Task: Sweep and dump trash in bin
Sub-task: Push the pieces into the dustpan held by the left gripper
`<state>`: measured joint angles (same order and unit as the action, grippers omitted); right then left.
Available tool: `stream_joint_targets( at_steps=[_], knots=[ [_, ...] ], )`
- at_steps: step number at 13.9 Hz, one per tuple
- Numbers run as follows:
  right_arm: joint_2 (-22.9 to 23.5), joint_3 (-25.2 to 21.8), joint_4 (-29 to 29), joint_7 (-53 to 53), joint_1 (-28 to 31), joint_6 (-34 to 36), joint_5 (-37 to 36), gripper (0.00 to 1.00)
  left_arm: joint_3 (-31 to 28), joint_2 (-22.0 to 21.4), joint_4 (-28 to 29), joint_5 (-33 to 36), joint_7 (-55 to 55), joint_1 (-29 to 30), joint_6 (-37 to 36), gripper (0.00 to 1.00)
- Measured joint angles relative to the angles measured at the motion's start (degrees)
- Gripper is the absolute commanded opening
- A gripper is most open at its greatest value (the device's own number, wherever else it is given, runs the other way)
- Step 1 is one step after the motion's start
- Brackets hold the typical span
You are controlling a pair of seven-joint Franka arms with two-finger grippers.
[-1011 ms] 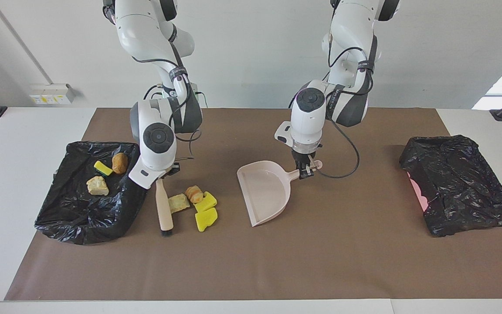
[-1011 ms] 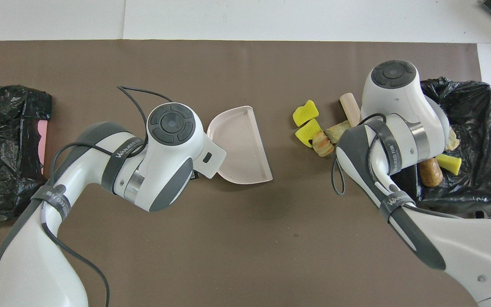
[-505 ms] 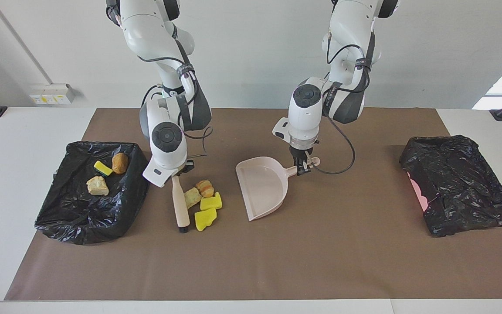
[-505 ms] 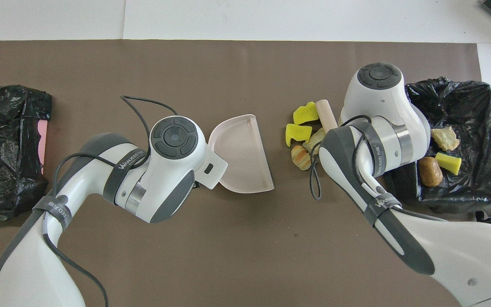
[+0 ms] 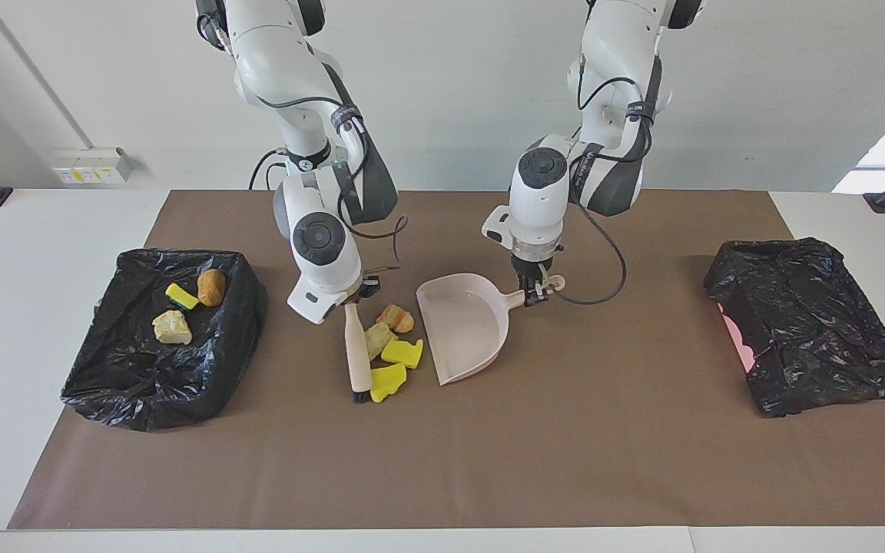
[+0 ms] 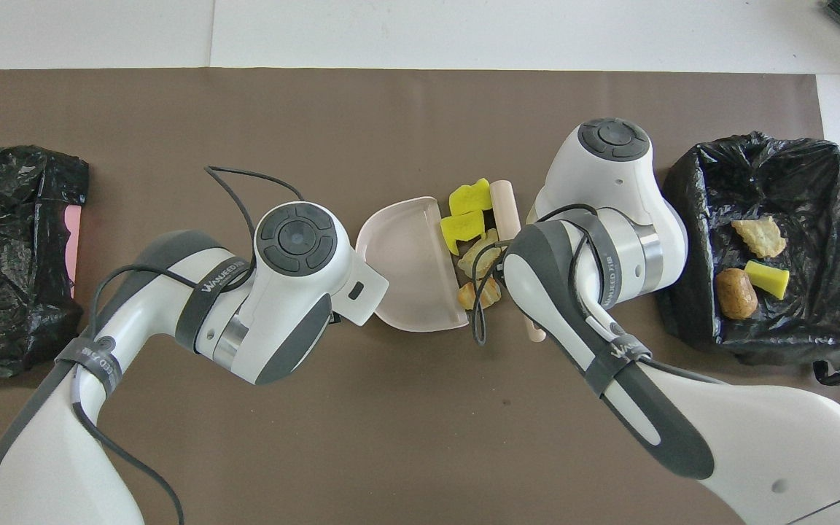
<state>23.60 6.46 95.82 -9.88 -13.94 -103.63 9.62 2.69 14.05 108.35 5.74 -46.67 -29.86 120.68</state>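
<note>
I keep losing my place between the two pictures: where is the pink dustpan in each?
Facing view: the dustpan lies near the middle, right of the yellow scraps.
Overhead view: the dustpan lies near the middle, left of the scraps.
Shared landmark: the brush, touching those scraps.

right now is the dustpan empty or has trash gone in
Empty: the dustpan shows bare; four scraps lie on the mat beside its open edge.
</note>
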Motion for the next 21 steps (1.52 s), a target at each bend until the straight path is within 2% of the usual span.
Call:
stream_joint_targets(
  at_steps=[4, 7, 9, 12, 14, 15, 19, 21],
  knots=[
    [0.29, 0.10, -0.08, -2.95, -3.62, -3.45, 11.22, 0.00, -0.04, 0.00, 0.03, 0.00, 0.00, 0.01, 0.12, 0.00],
    [0.14, 0.06, -0.74, -3.12, -3.61, -3.18, 14.04, 0.00, -0.11, 0.00, 0.07, 0.00, 0.00, 0.07, 0.35, 0.00],
    [-1.20, -0.32, -1.48, -4.51, -3.23, 0.11, 14.05, 0.00, -0.18, 0.00, 0.12, 0.00, 0.00, 0.12, 0.97, 0.00],
    [-6.53, -0.58, -2.02, -7.59, -0.55, 8.47, 13.25, 0.00, -0.21, 0.00, 0.17, 0.00, 0.00, 0.13, 1.26, 0.00],
    [-9.90, -0.68, -1.09, -7.87, 1.22, 13.42, 8.27, 0.00, -0.22, 0.00, 0.20, 0.00, 0.00, 0.14, 1.31, 0.00],
    [-11.42, -0.68, 1.18, -7.87, 1.50, 13.34, 5.38, 0.00, -0.22, 0.00, 0.22, 0.00, 0.00, 0.15, 1.35, 0.00],
    [-16.61, -0.31, 17.79, -7.32, 0.69, 5.75, -2.40, 0.00, -0.23, 0.00, 0.26, 0.00, -0.18, 0.15, 1.41, 0.00],
    [-16.53, -0.15, 21.08, -7.22, -0.26, 2.76, -2.73, 0.00, -0.23, 0.00, 0.32, 0.00, -0.32, 0.16, 1.41, 0.00]
  ],
)
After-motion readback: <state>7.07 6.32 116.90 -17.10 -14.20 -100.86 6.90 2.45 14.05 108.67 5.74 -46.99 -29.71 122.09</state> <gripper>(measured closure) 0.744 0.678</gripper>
